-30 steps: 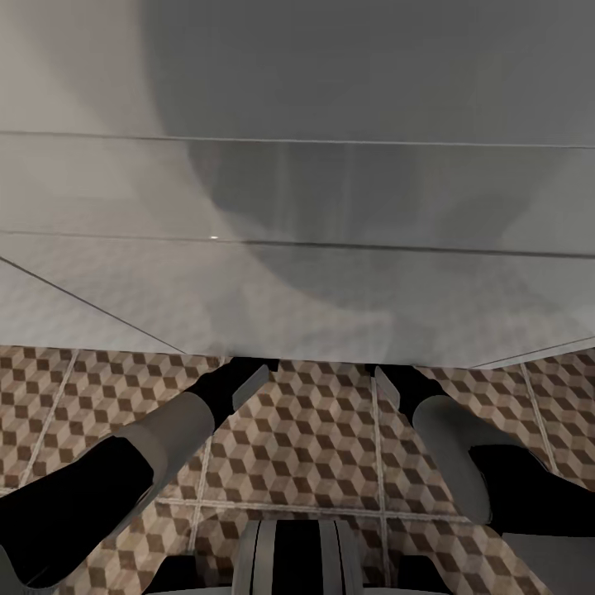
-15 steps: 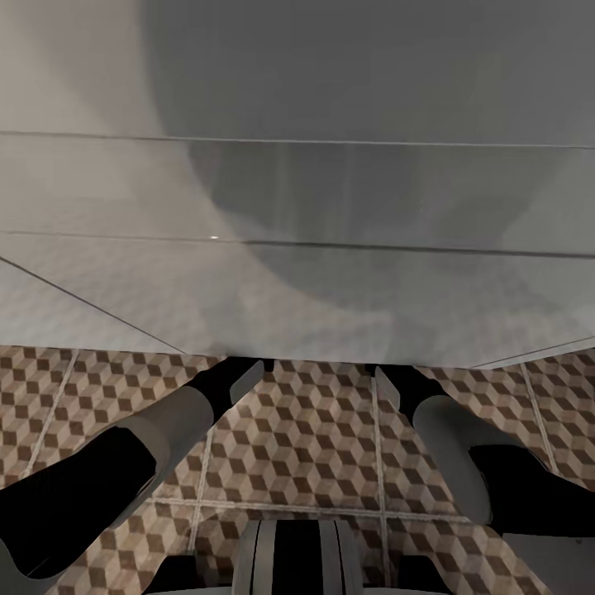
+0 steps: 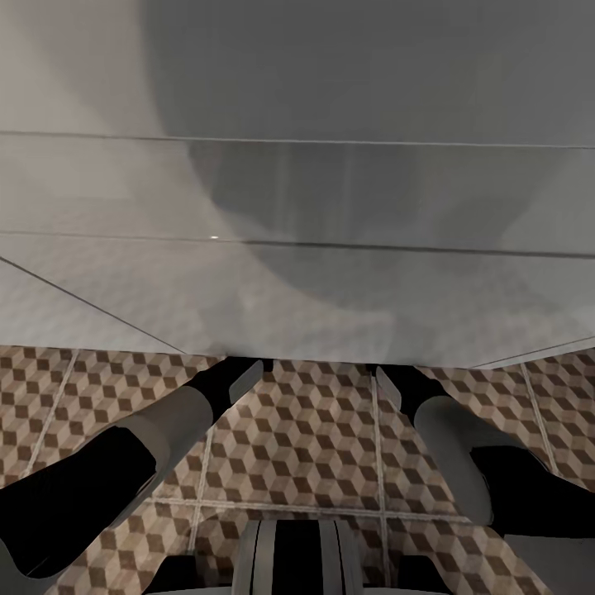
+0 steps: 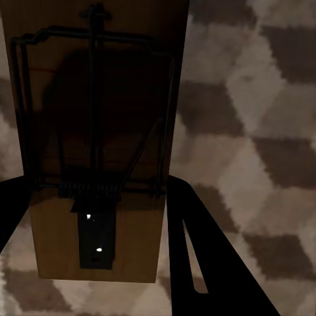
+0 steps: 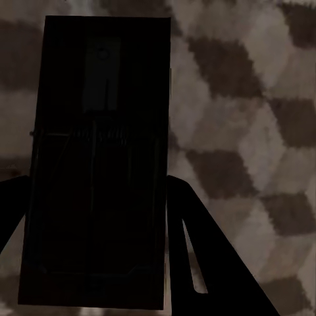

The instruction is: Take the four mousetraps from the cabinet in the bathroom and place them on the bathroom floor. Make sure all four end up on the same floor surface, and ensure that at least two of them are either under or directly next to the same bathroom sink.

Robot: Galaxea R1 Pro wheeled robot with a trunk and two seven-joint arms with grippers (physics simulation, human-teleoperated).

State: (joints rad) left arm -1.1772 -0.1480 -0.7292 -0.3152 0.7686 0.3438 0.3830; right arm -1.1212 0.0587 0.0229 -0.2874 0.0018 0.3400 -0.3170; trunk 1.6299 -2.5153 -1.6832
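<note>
**Both arms reach under the pale unit, a mousetrap at each claw**

Nearest in the head view, the robot's dark base sits low at centre, and both forearms slope forward and down over the bathroom floor, its cube-patterned tiles crossed by pale grout lines. The left claw and the right claw both pass under the edge of a broad white surface that spans the upper picture; it looks like the underside or front of a pale bathroom fixture, but which one cannot be told.

In the left wrist view, a mousetrap, a brown board with a wire bar and spring, lies between the left claw's dark fingers, with the tiles right behind it. In the right wrist view, a second mousetrap, deep in shadow, sits likewise between the right claw's fingers.

Whether either claw is clenched on its trap or has let go cannot be told: the fingers flank the boards, but contact is unclear. Judging by the low reach, the traps are being set down on the tiles beneath the fixture. No cabinet or other container is visible.
</note>
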